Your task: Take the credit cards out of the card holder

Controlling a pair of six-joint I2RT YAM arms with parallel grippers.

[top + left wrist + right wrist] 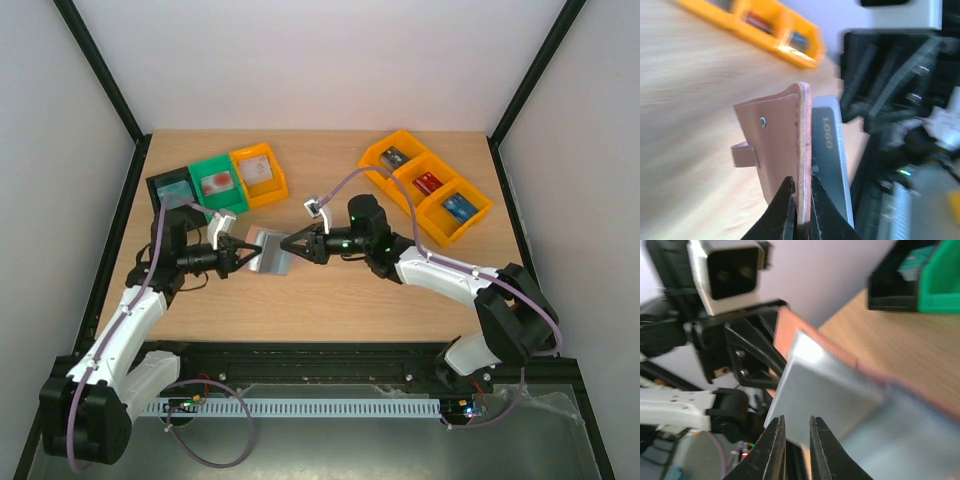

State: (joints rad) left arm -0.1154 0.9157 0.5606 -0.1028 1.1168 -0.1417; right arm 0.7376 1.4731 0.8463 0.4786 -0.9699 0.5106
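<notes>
card holder (258, 252) held up over the table (330, 305), no card being pulled out yet
left gripper (800, 200) is clamped on its stiff tan edge; its grey panel faces the right gripper (796, 432), whose jaws sit nearly together at the panel's corner. It's not pinching.

gold "LOGO" lettering, printed on the card holder's grey cover

A tan-brown leather bifold card holder (777, 145) stands on edge above the middle of the wooden tabletop (690, 100); its grey cover is (829, 165) marked "LOGO".
</notes>
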